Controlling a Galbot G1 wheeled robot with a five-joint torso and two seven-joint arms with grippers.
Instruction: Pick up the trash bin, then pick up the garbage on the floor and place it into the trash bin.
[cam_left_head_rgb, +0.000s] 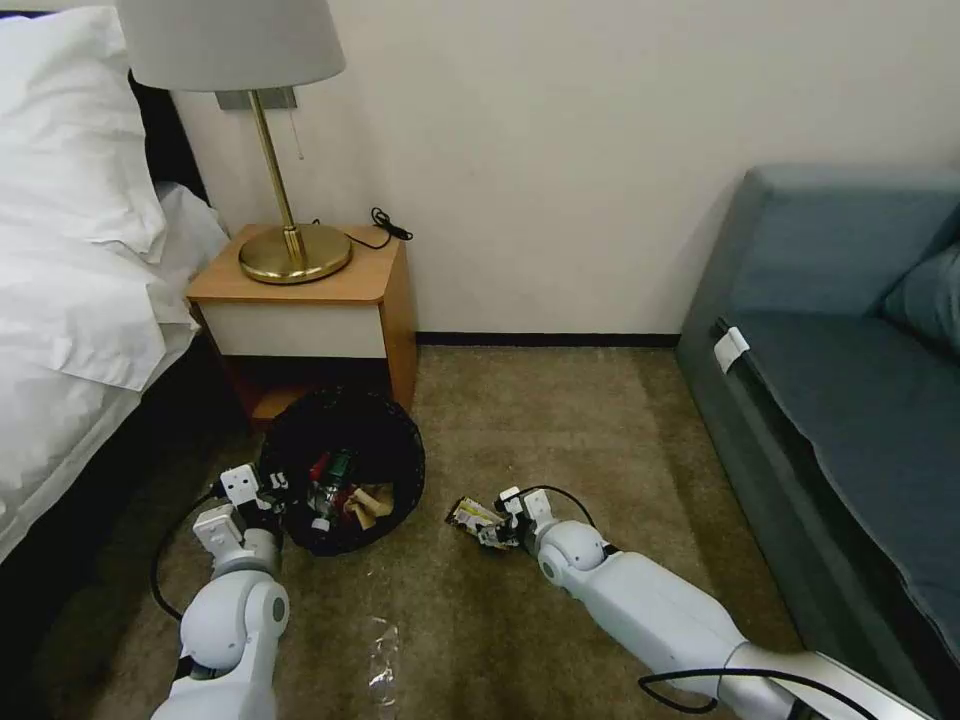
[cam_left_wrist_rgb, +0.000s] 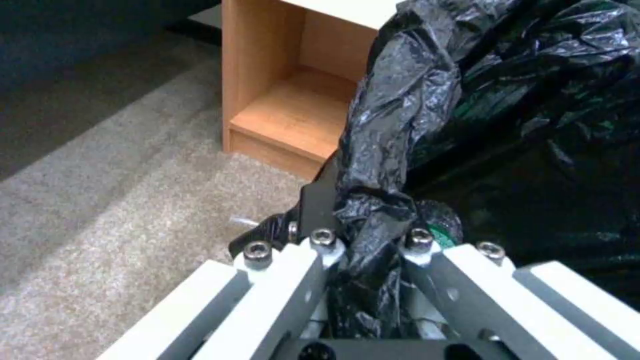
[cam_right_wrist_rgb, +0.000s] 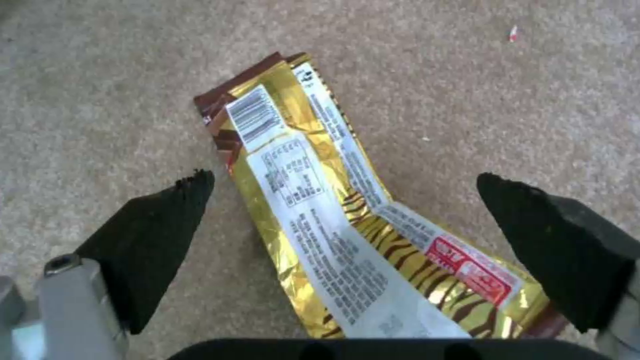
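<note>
Your olive short-pile carpet (cam_left_head_rgb: 560, 420); left gripper (cam_left_wrist_rgb: 370, 240) clenched on crinkly bag-lined trash bin (cam_left_head_rgb: 345, 470), right gripper (cam_right_wrist_rgb: 347, 200) spread over glossy gold wrapper (cam_right_wrist_rgb: 320, 210).

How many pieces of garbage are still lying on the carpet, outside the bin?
1. A gold wrapper lies on the carpet between the open fingers of the right hand, right of the trash bin. Others may be hidden.

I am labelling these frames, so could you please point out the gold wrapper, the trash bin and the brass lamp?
gold wrapper (cam_right_wrist_rgb: 333, 220): right wrist view, on its printed white back panel.
trash bin (cam_left_head_rgb: 400, 440): head view, on the black bag folded over its rim.
brass lamp (cam_left_head_rgb: 295, 253): head view, on its round base.
</note>
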